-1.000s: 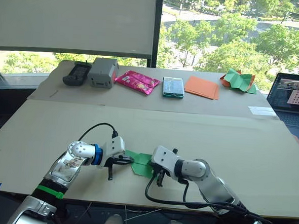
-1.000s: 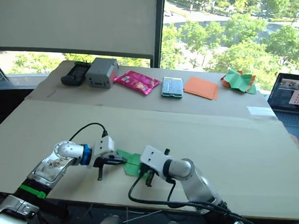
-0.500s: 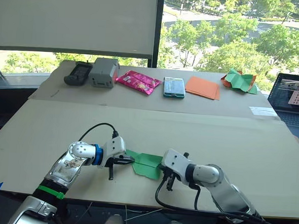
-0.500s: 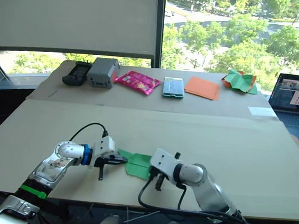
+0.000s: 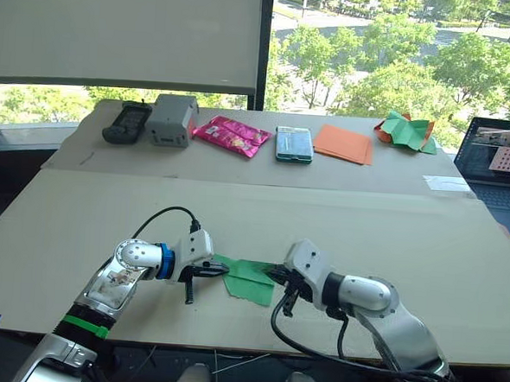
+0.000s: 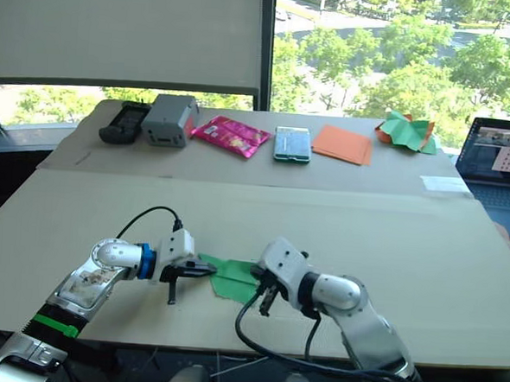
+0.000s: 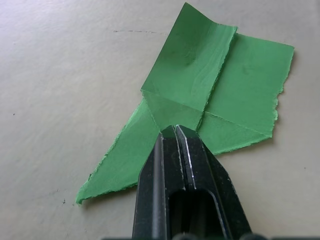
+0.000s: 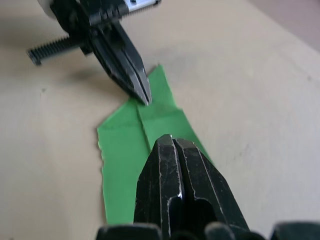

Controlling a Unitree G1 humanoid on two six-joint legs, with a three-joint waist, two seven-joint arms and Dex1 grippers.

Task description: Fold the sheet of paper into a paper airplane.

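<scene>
The paper (image 7: 200,95) lies flat on the table (image 5: 365,232), between my two grippers. It is thin and light with ragged, torn-looking edges, so I expect it to slide and lift at the least nudge, and to tear if I drag it. One flap is already folded over along a crease that runs away from the left gripper (image 7: 175,131). The pointed end trails off to one side of that gripper.

The left gripper's fingers are pressed together with nothing between them, and the tips rest on the paper just where the creases meet. The right gripper (image 8: 172,141) is likewise closed and empty, its tips over the opposite end of the paper; I cannot tell whether they touch it.

I judge the best hold is a pin on the crease junction with one tip, while the other takes a loose edge or flap corner rather than the flat middle.
</scene>
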